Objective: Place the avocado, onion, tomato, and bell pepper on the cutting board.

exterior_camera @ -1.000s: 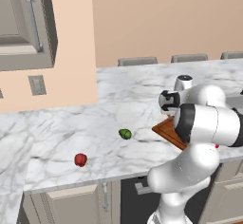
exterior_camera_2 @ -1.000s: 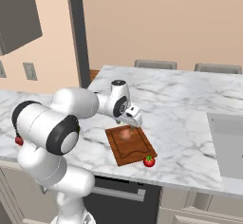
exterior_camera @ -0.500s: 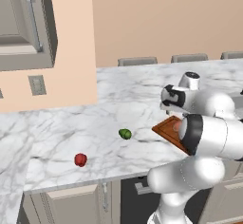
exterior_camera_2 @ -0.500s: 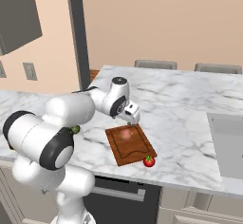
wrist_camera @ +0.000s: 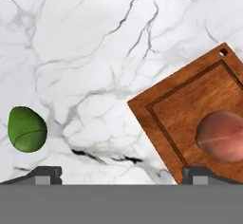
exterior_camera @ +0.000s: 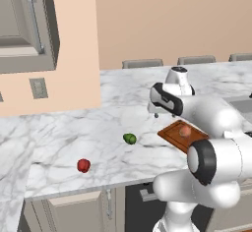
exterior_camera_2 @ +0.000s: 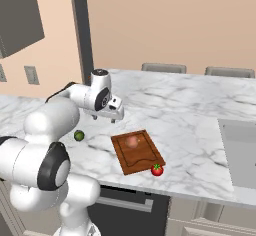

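Avocado (wrist_camera: 27,128) near counter (exterior_camera: 59,137) front edge: judged light, firm, slippery; best pinched across its middle. Tool (exterior_camera_2: 116,114) spread, empty.

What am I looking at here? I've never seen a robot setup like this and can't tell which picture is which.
It is a rendered kitchen with a white robot arm on a mobile base. Two pictures come from cameras behind the arm, on its left and right; the third looks down from its hand. The gripper hangs open above the marble counter, holding nothing. On the counter lies a wooden cutting board with the pale onion on it. The green avocado and the dark red bell pepper lie on the counter off the board. The tomato sits just off the board's near corner.
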Tool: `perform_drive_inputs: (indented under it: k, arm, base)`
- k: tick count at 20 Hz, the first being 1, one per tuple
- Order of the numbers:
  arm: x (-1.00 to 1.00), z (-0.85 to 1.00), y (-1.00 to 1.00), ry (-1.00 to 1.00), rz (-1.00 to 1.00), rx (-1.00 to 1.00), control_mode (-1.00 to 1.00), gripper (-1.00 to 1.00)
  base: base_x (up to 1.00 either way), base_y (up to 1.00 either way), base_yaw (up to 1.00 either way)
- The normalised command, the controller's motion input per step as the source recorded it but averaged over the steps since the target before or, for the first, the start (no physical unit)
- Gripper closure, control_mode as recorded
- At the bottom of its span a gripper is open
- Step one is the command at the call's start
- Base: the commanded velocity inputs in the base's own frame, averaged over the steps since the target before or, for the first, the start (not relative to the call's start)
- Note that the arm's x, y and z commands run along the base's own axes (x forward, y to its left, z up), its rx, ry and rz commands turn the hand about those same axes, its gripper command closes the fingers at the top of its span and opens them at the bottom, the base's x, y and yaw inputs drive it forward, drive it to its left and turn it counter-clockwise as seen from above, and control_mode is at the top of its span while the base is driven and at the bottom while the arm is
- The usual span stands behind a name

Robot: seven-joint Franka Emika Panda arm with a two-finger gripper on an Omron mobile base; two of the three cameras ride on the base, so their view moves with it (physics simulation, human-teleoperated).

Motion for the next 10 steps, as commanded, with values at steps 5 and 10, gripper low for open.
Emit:
perform_drive_inputs:
  k: [5,10]
  arm:
    - [-0.03,0.00,0.61,0.03,0.39,0.00,-1.00,-1.00]
    - [-0.01,0.00,0.52,0.00,0.29,-0.01,-1.00,-1.00]
  base:
    - [0.00,0.00,0.00]
    - [0.00,0.00,0.00]
